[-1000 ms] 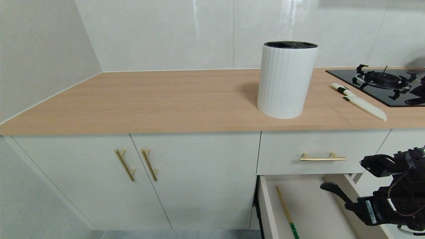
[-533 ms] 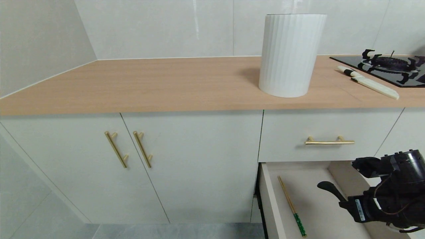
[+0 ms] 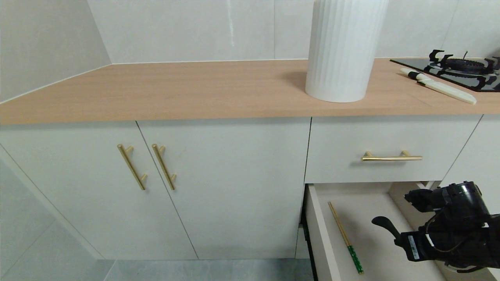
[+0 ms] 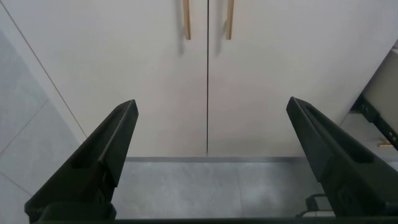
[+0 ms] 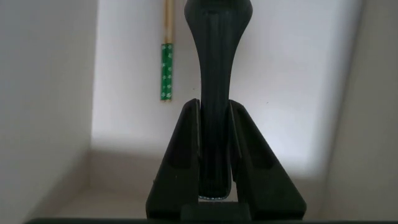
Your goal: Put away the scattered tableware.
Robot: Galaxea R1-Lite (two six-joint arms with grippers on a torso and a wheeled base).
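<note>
**Right jaws clamped on a black utensil over the open drawer; left jaws spread and empty**

My right gripper (image 3: 403,242) (image 5: 213,113) hangs over the right half of the open drawer (image 3: 317,230) (image 5: 53,93). Its fingers are clenched on the black utensil (image 3: 384,225) (image 5: 214,37). The fingers pinch the utensil's shaft from both sides. Its rounded free end juts out past them, above the drawer floor and clear of it. I cannot tell what kind of utensil it is, since I see just the black shaft and its bulbous end.

The chopsticks (image 3: 345,242) (image 5: 166,59) lie flat on the drawer floor, close beside the drawer's left wall and roughly parallel to it. Their green-patterned ends point toward the drawer's front. They lie apart from the utensil, on its left.

Directly above the open drawer is a closed drawer with a gold bar handle (image 3: 391,158), and above that runs the wooden countertop (image 3: 175,89). A tall white ribbed holder (image 3: 343,50) stands on the countertop, straight up from the open drawer. A pale knife (image 3: 437,86) lies flat on the countertop, up and to the right of the drawer. The black stove (image 3: 465,66) sits just beyond the knife.

My left gripper (image 4: 211,107) has its fingers spread wide with nothing between them. It faces the pair of cupboard doors (image 3: 218,187) (image 4: 208,74) to the left of the open drawer, low down near the floor.
</note>
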